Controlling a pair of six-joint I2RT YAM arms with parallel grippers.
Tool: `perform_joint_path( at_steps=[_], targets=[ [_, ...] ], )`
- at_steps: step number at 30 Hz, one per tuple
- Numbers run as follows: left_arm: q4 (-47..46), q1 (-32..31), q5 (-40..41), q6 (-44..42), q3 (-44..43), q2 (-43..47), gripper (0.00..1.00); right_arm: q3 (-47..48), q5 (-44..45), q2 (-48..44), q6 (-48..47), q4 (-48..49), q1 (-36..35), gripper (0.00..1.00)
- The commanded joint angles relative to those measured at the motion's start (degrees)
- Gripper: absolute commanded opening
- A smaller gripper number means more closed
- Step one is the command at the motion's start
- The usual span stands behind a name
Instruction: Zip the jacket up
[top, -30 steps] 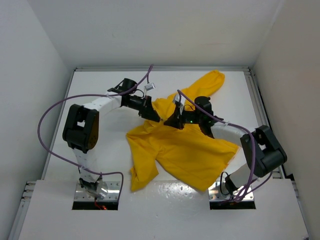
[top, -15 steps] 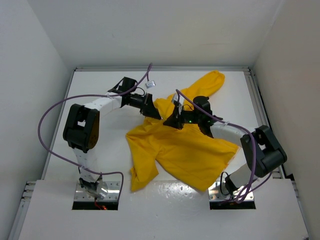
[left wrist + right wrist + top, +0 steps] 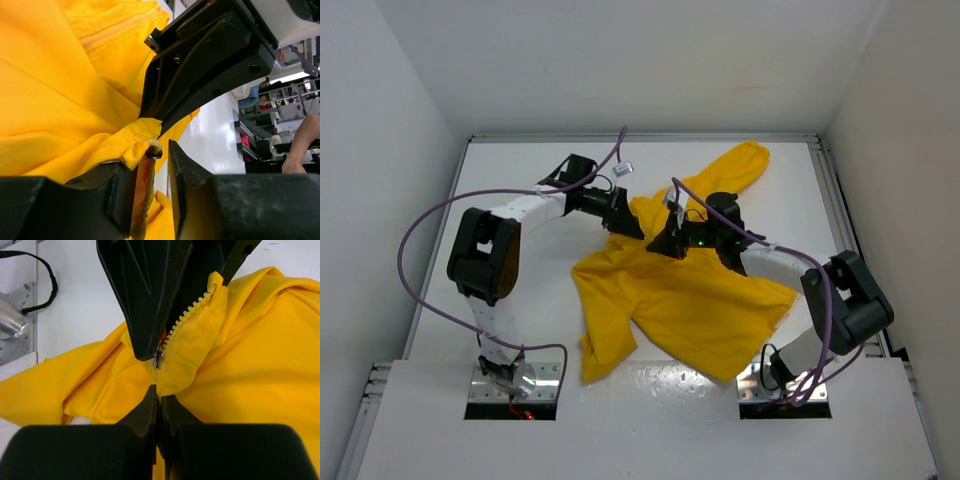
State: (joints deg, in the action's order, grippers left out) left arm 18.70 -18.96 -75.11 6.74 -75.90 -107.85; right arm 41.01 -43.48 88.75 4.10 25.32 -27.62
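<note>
you work on a white table (image 3: 520, 180) boxed in by plain white walls (image 3: 620, 60) on three sides, with a pale metal rail along its edges. behind the left claw (image 3: 632, 228), past the table's edge in its own wrist view, the room opens onto cluttered shelves (image 3: 280, 100) and a person's bare forearm (image 3: 302, 145). a purple cable (image 3: 420, 230) loops out from each arm. a small white tag (image 3: 624, 170) hangs on the one just behind the left claw, and its print is too small to read.

the jacket (image 3: 690, 300) lies crumpled and bright yellow under and in front of both claws, one sleeve reaching away past the right claw (image 3: 660, 243) toward the far wall. the two claws nearly meet tip to tip over its upper middle.

your right claw (image 3: 160, 392) is closed, pinching a fold of yellow cloth right at its tips. the slider (image 3: 158, 359) sits just beyond those tips, with the zipper (image 3: 192, 320) teeth running up and away from it.

your left claw (image 3: 150, 160) stands partly open. a grubby strip of the jacket's edge (image 3: 147, 185) hangs in the gap, close to one finger (image 3: 125, 195), with bare space toward the other. whether it is pinched there, you cannot tell.
</note>
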Motion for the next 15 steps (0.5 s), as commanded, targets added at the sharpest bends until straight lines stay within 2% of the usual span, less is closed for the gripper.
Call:
perform_joint_path(
  at_steps=[1,4,11,14,15],
  targets=[
    [-1.65,-0.9,-0.83,0.02,-0.39,-0.69,0.35,3.02,-1.08,-1.83,0.73,2.1,-0.68,0.0],
    [-1.65,-1.42,-0.83,0.02,-0.92,-0.69,0.3,3.19,-1.08,-1.65,0.91,2.36,-0.68,0.0],
    [-1.65,-1.43,-0.83,0.02,-0.92,-1.22,0.28,3.55,-1.16,-1.3,1.09,2.8,-1.04,0.0],
    [-1.65,-1.43,-1.88,0.02,-1.45,-1.75,0.15,3.28,-1.08,-1.3,0.74,2.8,-1.3,0.0],
    [-1.65,-1.43,-1.88,0.02,-1.45,-1.75,0.08,3.11,-1.16,-1.47,0.39,2.46,-1.21,0.0]
  ],
)
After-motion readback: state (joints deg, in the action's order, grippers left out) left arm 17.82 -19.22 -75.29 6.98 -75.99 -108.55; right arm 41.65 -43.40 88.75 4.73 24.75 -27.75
